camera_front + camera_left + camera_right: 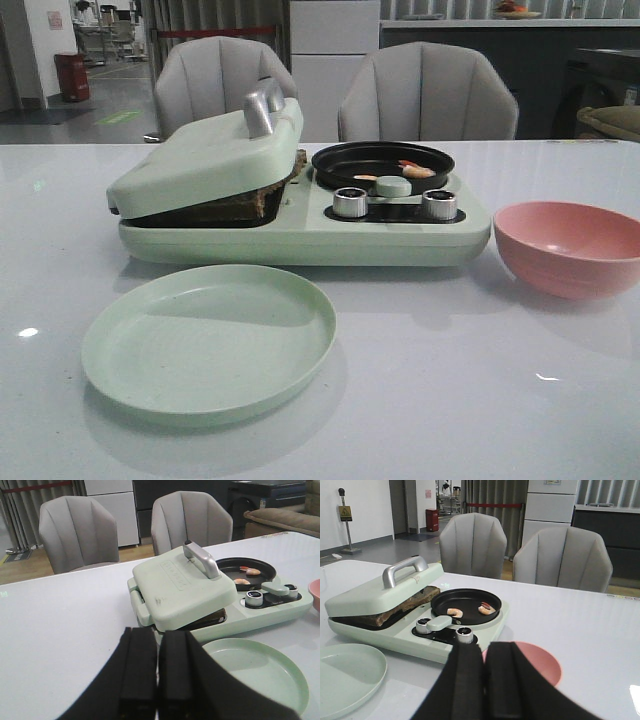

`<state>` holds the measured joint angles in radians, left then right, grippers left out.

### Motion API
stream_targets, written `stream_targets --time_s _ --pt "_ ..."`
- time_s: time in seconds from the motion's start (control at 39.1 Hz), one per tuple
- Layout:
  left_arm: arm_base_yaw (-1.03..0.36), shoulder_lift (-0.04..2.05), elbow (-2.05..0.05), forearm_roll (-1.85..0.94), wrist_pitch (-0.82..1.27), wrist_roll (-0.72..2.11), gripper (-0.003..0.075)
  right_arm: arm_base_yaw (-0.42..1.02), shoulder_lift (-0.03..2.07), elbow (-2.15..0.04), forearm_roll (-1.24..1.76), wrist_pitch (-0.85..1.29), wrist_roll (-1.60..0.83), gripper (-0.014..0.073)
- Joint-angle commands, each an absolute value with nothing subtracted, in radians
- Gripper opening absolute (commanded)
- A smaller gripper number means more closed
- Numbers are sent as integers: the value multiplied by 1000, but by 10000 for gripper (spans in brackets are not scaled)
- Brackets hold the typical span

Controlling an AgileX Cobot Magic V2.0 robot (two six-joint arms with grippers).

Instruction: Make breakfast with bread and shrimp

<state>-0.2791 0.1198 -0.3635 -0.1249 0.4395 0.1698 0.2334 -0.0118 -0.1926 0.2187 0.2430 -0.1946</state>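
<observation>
Bread (pixel 268 198) sits clamped under my breakfast maker's tilted lid (pixel 210 155), its crust poking past the lid's edge; two shrimp (pixel 455 612) lie in the black pan (pixel 382 164). My left gripper (pixel 157 672) and right gripper (pixel 484 680) are slightly open, back from the green plate (pixel 208 340) and pink bowl (pixel 568 246), with bare table (pixel 450 400) around them

The lid (pixel 205 160) hides most of the bread (pixel 268 198); perhaps two slices. The front view's edge crops the bowl (pixel 568 247).

Two shrimp (pixel 455 612), one plate (pixel 208 342), one bowl (pixel 568 247)
</observation>
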Motion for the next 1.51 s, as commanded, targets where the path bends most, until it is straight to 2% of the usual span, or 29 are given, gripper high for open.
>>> stream_targets --time_s 0.0,0.31,0.56,0.82,1.1,1.23,1.48 --pt "-283 131 -391 -134 357 158 114 235 8 -215 214 169 -206 139" --pt "-281 131 -356 -85 350 165 114 235 8 -215 214 169 -206 139" --pt "-279 131 -180 50 102 28 114 234 8 -215 214 169 -206 139" --pt "-279 127 -73 60 -65 20 114 234 8 -215 214 169 -206 139" --pt "-279 18 29 60 -122 -95 114 234 8 -215 214 169 -206 139" --pt "-279 -23 27 66 -65 -135 114 234 8 -215 214 169 -206 139" --pt "-186 -23 27 68 -91 -152 114 234 8 -215 214 167 -206 139"
